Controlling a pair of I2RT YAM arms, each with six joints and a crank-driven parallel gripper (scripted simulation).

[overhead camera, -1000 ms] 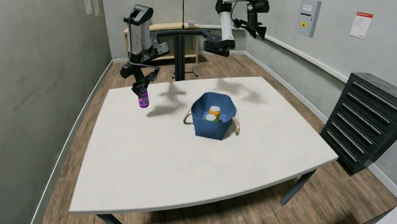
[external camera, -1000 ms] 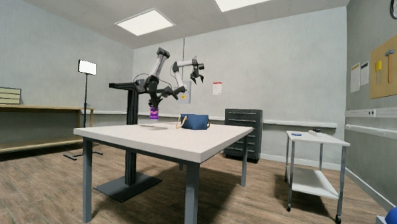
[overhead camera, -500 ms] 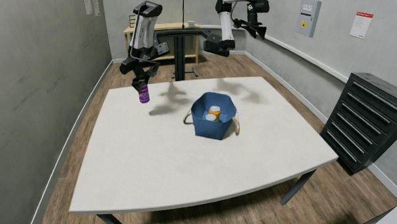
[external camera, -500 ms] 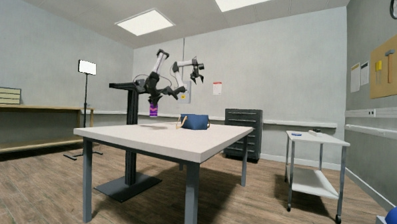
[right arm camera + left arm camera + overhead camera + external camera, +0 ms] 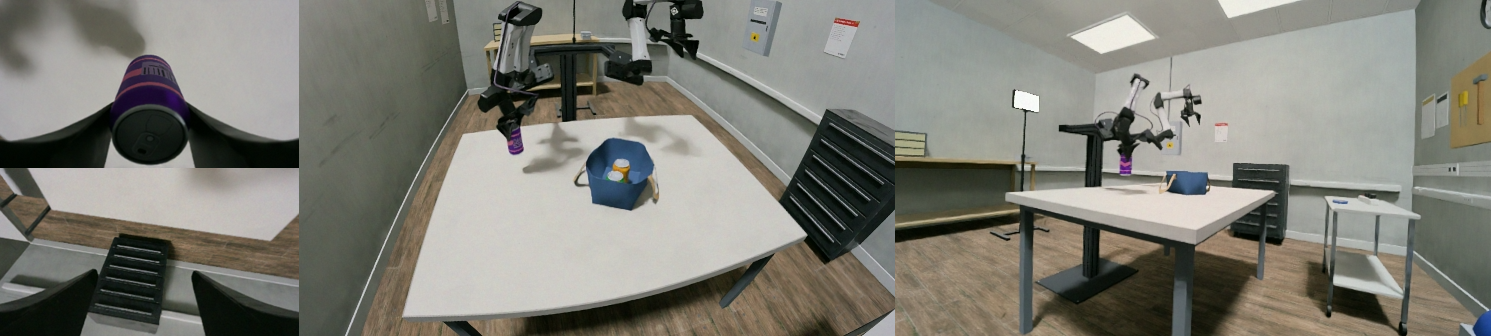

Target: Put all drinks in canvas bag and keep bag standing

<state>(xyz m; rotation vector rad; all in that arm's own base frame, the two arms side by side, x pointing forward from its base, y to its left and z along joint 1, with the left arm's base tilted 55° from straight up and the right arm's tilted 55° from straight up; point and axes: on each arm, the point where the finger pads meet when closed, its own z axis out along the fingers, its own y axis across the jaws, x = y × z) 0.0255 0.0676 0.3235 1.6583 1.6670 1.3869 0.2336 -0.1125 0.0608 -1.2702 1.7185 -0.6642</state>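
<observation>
The blue canvas bag (image 5: 611, 196) (image 5: 1191, 185) stands on the table, walls up and mouth open. Inside it an orange can (image 5: 623, 171) and a can with a silver lid and green side (image 5: 615, 176) are visible, lids up; their bases are hidden. My right gripper (image 5: 511, 130) (image 5: 1126, 154) (image 5: 149, 103) is shut on a purple can (image 5: 515, 144) (image 5: 1125, 168) (image 5: 148, 95). It holds the can nearly upright above the table's back left part in the top view, clear of the bag. My left gripper (image 5: 690, 54) (image 5: 1193, 123) (image 5: 145, 271) is open and empty, high behind the table.
The bag's tan handles (image 5: 580, 176) (image 5: 655, 187) hang outward on both sides. The white table (image 5: 524, 250) (image 5: 1130, 207) carries the bag. A dark drawer cabinet (image 5: 844, 175) (image 5: 1260, 200) (image 5: 131, 269) stands beyond the table's side. A metal stand (image 5: 568, 85) (image 5: 1093, 225) carries both arms.
</observation>
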